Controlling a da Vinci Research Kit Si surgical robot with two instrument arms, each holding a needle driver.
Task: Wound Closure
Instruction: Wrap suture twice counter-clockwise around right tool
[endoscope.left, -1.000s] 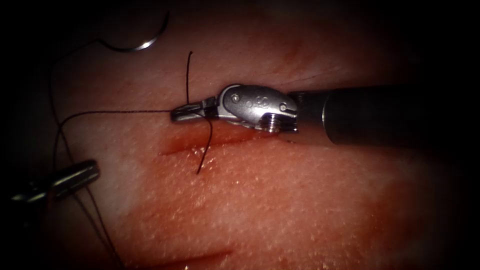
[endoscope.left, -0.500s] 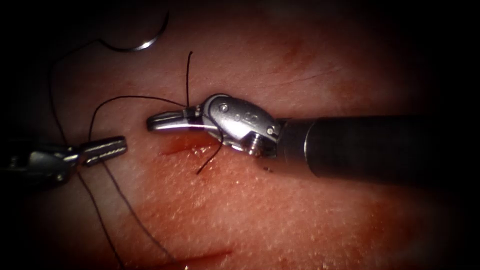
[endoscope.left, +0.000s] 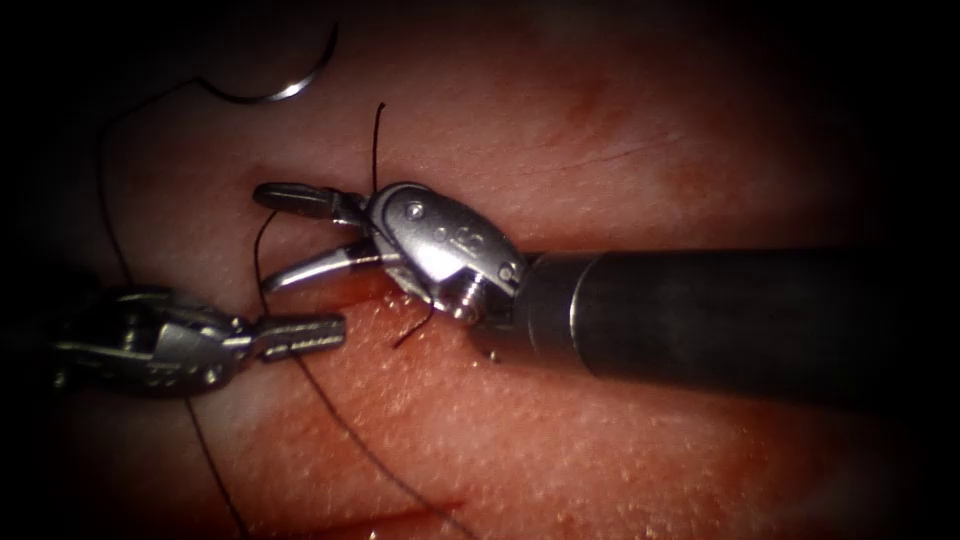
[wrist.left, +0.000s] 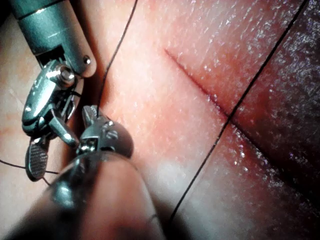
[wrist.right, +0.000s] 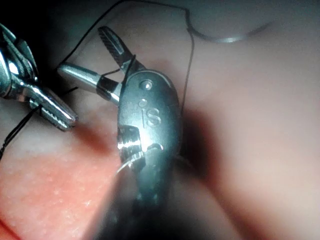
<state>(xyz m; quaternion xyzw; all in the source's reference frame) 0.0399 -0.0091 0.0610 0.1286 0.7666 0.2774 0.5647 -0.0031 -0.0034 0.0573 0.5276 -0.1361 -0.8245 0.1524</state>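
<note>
Found the right tool (endoscope.left: 272, 238) just above the cut (endoscope.left: 350, 296), jaws spread wide and gripping nothing. Saw thread (endoscope.left: 350, 430) curving past the gap between those jaws, close by the hinge in the right wrist view; could not tell whether draped on or merely behind. Judged the spread as readiness to take a strand near the stitch, nothing firmer. Logged the left tool (endoscope.left: 325, 330) just left of the cut's left end, jaws closed, apparently pinching the thread at their base; kept low and near, probably to leave the strand loose. Traced the long strand from there down and rightward below the cut. Marked two short tails at the stitch: one upright above the cut (endoscope.left: 377, 140), one lying across it and just below (endoscope.left: 412, 330). Spotted the needle (endoscope.left: 285, 92) well above and left of the cut, flat on the tissue (endoscope.left: 620, 440), free of both tools and not in the tissue; presumably parked clear of the work. Compared with a second ago: then had the right jaws closed with a taut strand running out to the left; now pushed further left and opened. Noted the left tool brought in from far left toward the cut, and the strand gone from taut to a loose curve. Found needle and tails where they had been.
</note>
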